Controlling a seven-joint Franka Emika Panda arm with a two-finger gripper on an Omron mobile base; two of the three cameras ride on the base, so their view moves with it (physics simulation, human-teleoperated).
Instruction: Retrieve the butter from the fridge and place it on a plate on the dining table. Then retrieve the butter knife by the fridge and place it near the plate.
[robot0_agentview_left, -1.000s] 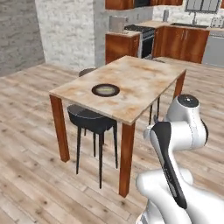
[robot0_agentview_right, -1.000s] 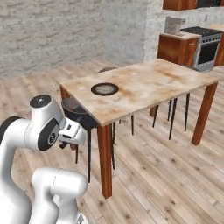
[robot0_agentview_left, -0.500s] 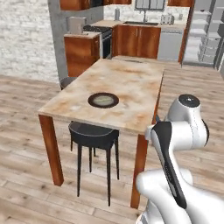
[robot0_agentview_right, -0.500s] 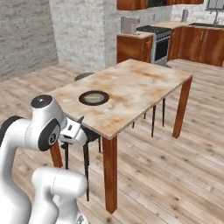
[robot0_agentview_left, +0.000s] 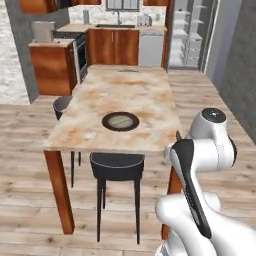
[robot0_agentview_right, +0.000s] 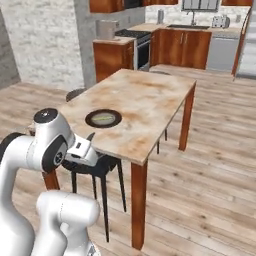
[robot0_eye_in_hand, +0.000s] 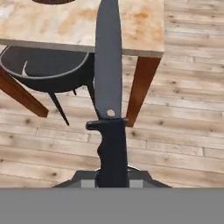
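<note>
Butter knife (robot0_eye_in_hand: 109, 109) in the pincer's grip

Pincer (robot0_eye_in_hand: 112, 175) clamped on the black handle, blade running straight out toward the dining table (robot0_eye_in_hand: 65, 26) edge; butter (robot0_agentview_left: 120, 120) lies on the plate (robot0_agentview_left: 107, 125) there.

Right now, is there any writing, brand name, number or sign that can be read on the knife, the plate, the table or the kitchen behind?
None: no readable text in these views.
butter knife: plain blade and black handle, no marking.
plate: no lettering.
dining table: marbled pattern only.
fridge, cabinets: no readable label at this size.
</note>
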